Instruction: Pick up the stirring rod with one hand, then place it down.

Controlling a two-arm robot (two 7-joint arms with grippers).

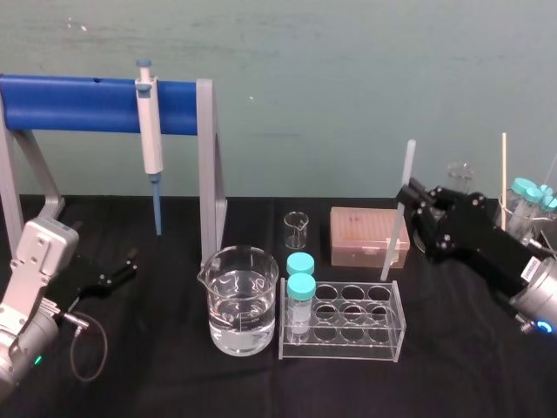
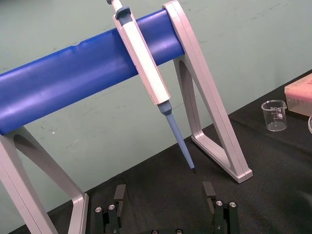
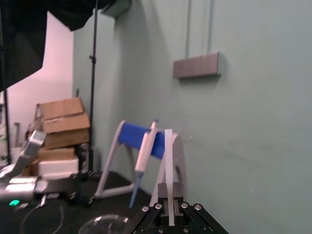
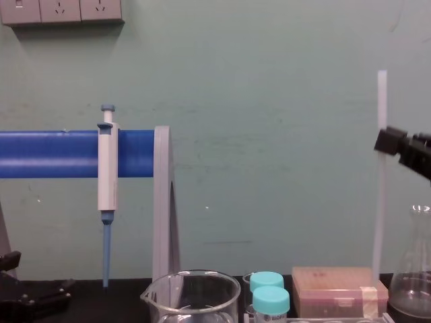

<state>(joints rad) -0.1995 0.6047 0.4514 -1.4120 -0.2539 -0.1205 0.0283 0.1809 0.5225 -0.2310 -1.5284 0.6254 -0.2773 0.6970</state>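
Observation:
The stirring rod [image 1: 396, 235] is a thin translucent white stick standing almost upright, lifted above the table at the right. My right gripper [image 1: 407, 200] is shut on the rod about a third of the way down from its top. In the chest view the rod [image 4: 382, 215] rises past the gripper [image 4: 389, 142] and hangs down in front of the pink box. The right wrist view shows the rod [image 3: 168, 161] clamped between the gripper [image 3: 169, 191] fingers. My left gripper [image 2: 164, 195] rests open low at the left [image 1: 117, 272], with nothing between its fingers.
A white-and-blue pipette [image 1: 150, 131] hangs on the blue-bar stand [image 1: 78, 104]. A water beaker [image 1: 242, 300], a clear tube rack [image 1: 344, 320] with two capped tubes, a small beaker [image 1: 296, 231] and a pink box [image 1: 365, 235] sit mid-table. Glassware [image 1: 526, 209] stands at the far right.

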